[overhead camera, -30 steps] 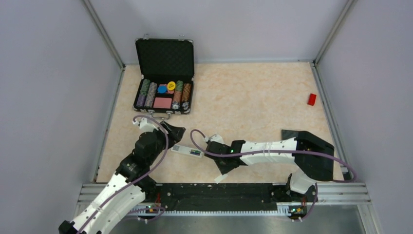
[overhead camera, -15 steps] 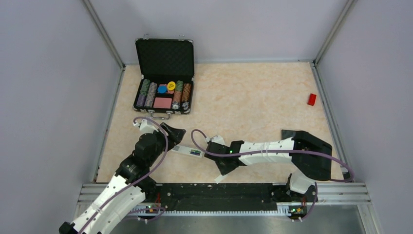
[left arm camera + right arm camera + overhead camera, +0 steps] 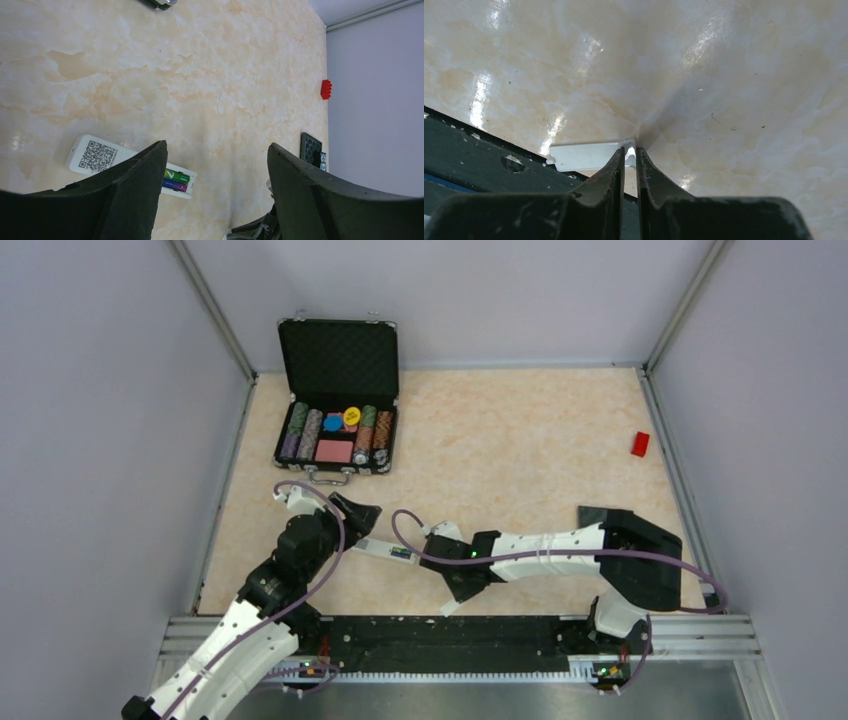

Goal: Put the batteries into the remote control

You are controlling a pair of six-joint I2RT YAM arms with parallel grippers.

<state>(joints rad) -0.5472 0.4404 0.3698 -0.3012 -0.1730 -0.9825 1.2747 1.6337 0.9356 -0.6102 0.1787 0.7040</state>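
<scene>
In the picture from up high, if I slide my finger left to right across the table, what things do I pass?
Remote control → white cover plate → red block. I skipped the poker chip case: it sits farther back, partly in line with the remote.

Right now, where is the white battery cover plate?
In the right wrist view the cover plate sits at the near edge of the table, against the black rail, its end under the right gripper's closing fingertips.

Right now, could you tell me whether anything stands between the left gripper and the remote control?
Nothing visible does: the open left gripper hangs close to the remote control, whose batteries lie uncovered in its recess.
</scene>
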